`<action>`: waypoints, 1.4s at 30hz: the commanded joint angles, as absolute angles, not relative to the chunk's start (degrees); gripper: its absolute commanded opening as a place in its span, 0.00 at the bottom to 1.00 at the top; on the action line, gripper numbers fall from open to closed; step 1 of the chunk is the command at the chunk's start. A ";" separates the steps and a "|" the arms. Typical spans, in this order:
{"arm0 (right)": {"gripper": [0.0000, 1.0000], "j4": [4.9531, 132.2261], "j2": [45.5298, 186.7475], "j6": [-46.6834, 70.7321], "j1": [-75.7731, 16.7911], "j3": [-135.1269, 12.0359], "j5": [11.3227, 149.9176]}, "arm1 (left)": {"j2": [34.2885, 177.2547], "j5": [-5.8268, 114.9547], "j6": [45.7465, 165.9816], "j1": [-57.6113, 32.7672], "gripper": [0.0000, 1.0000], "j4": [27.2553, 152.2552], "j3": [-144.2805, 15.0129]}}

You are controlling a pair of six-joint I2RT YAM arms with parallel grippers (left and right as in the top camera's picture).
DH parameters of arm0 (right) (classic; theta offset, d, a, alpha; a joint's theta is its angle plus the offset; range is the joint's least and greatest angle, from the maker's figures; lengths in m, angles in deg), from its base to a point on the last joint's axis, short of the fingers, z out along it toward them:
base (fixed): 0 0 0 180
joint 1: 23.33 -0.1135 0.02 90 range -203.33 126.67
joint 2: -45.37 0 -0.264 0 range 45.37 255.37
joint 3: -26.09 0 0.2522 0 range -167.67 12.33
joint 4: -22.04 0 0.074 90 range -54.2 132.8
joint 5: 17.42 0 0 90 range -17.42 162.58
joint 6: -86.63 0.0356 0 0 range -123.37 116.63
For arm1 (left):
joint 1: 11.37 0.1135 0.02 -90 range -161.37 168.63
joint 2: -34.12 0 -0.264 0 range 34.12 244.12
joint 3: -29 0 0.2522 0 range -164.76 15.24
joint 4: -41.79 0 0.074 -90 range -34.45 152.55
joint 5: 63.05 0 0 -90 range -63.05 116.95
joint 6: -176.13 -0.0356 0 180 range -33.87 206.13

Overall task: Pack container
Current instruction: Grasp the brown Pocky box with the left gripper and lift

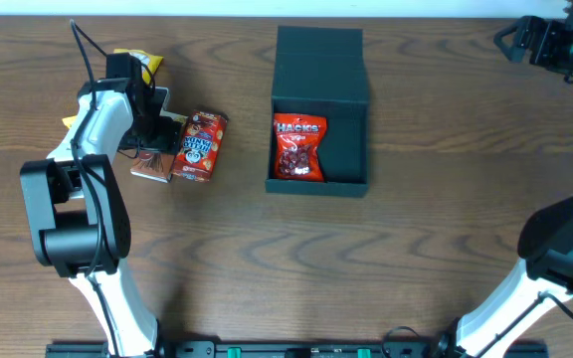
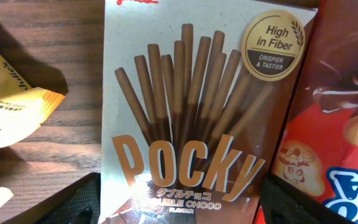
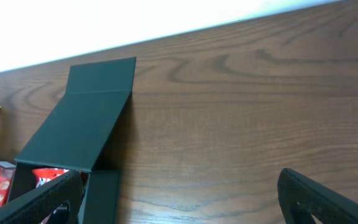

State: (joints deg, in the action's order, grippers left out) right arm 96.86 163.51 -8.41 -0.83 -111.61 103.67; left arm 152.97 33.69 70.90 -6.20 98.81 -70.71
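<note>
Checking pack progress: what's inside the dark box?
One red Hacks packet lies against the left wall of the container; the right side shows bare floor. Anything under the packet is covered.

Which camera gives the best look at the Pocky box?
The left wrist view: the Pocky box fills the frame, its label readable. Overhead, it is a small brown shape partly hidden beneath the left gripper. The right wrist view does not show it.

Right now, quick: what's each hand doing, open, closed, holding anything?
Left hand: partly closed on the Pocky box, holding it.
Right hand: open, empty.
</note>
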 commanded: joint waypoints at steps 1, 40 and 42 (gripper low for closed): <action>0.99 96.80 163.34 -8.15 -1.61 -111.48 104.11 | 153.89 34.08 69.11 -6.51 0.81 99.32 -70.86; 0.99 97.06 163.34 -8.15 -1.66 -111.48 104.11 | 155.97 32.47 68.61 -8.52 0.85 100.06 -71.45; 0.99 97.06 163.34 -8.15 -1.66 -111.48 104.11 | 156.58 32.49 68.72 -8.52 0.84 100.08 -71.45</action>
